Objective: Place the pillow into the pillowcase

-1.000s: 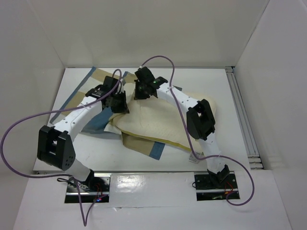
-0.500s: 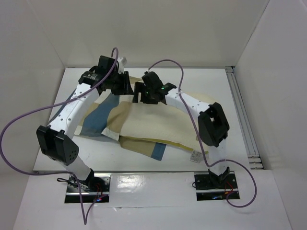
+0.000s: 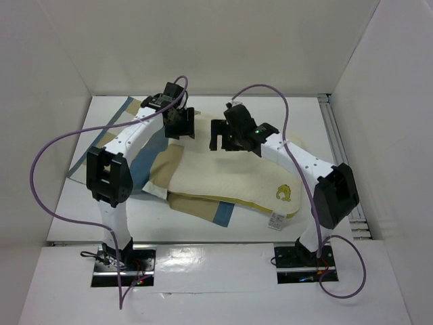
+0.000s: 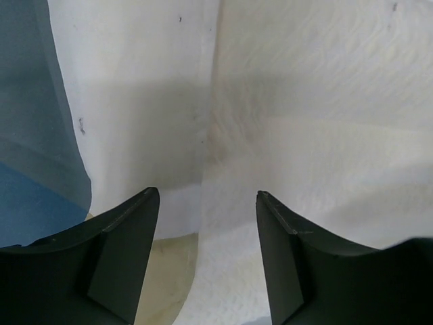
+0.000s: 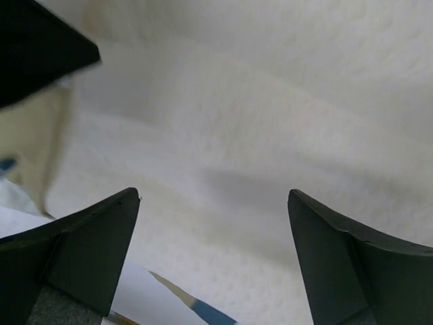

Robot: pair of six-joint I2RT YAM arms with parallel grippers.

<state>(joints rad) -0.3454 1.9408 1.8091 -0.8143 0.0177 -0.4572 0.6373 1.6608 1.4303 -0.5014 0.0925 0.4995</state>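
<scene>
The cream quilted pillow (image 3: 230,176) lies across the table's middle, its yellow emblem (image 3: 283,194) near the front right corner. The checked blue and tan pillowcase (image 3: 140,169) lies flat under and to the left of it, and a blue-tan strip (image 3: 220,213) shows beneath the pillow's front edge. My left gripper (image 3: 179,126) hovers open over the pillow's back left corner, with nothing between its fingers (image 4: 206,193). My right gripper (image 3: 223,139) hangs open above the pillow's back edge (image 5: 213,193). Beneath the jaws I see the pillow (image 5: 237,135) (image 4: 311,135) and the blue cloth of the pillowcase (image 4: 27,135).
White walls close in the table at the back and on both sides. A metal rail (image 3: 342,162) runs along the right edge. Purple cables (image 3: 54,145) loop over both arms. A small white tag (image 3: 274,220) hangs off the pillow's front right corner.
Both grippers have opened and let go of the fabric. The right one lifted and the left one moved toward the back. The right arm swung right and uncovered the emblem, and the pillow has settled flatter.
</scene>
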